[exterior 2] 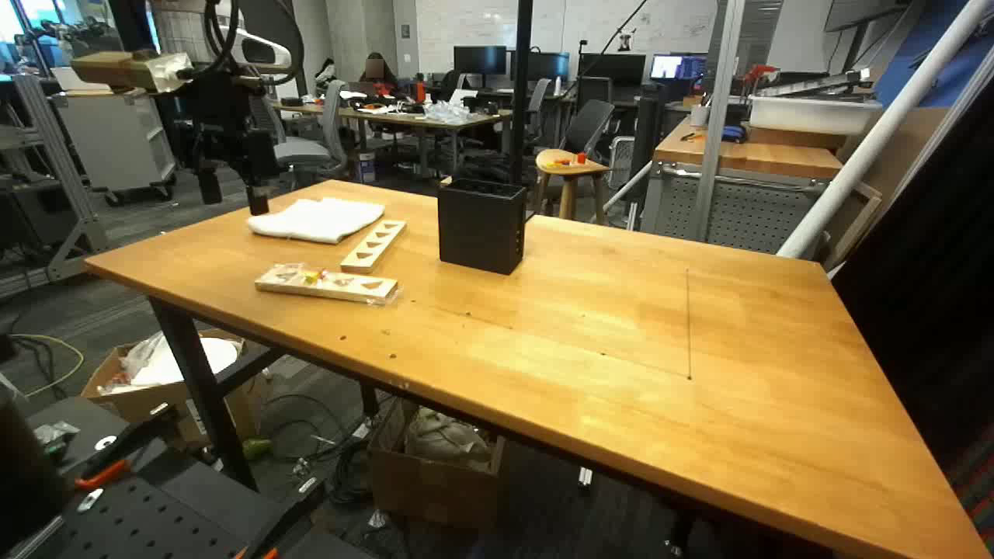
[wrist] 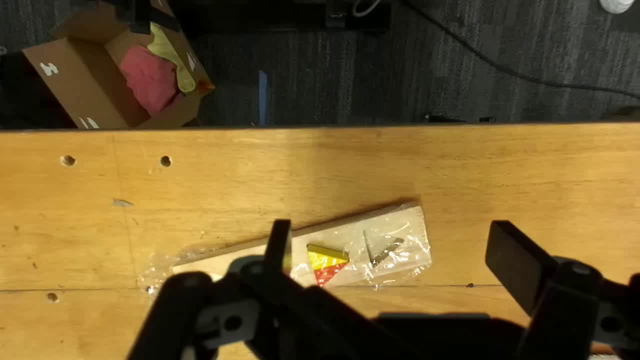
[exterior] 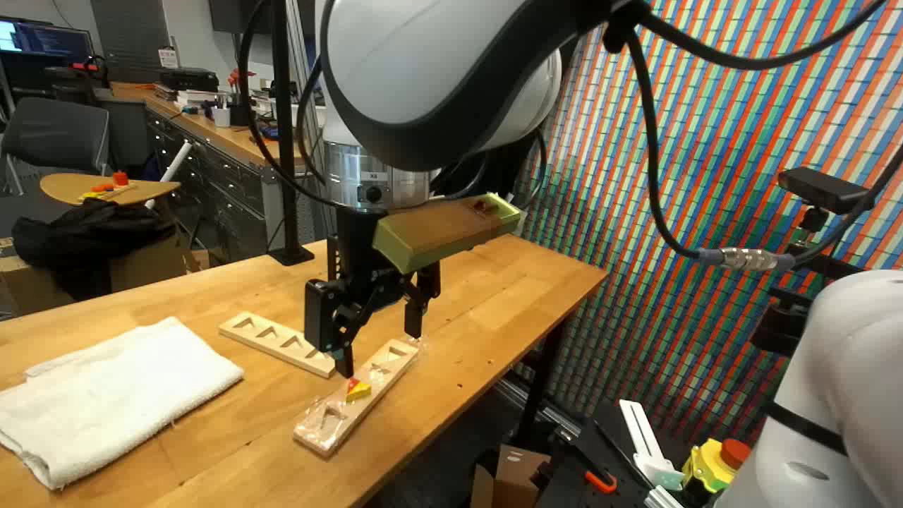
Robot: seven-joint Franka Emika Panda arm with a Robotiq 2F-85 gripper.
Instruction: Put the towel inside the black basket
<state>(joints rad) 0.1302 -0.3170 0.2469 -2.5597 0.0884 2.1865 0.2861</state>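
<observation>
Black box-shaped basket point(exterior 2: 480, 229): upright on the brown wooden table point(exterior 2: 621, 326); its inside hard to see.
White folded cloth towel point(exterior: 127, 395): on the table, outside the basket; partly cut off in an exterior view.
Black two-fingered gripper point(exterior: 381, 347): spread wide above the table, holding nothing.
One table edge point(exterior 2: 885, 388): well apart from the basket, broad table between.

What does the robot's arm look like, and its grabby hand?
The arm is big and rounded, whitish-grey and black. Black cables hang in loops beside it. Its wrist is shiny silver with a small white label. The gripper is black, with two chunky fingers, and a greenish-brown box sits just above it.
</observation>
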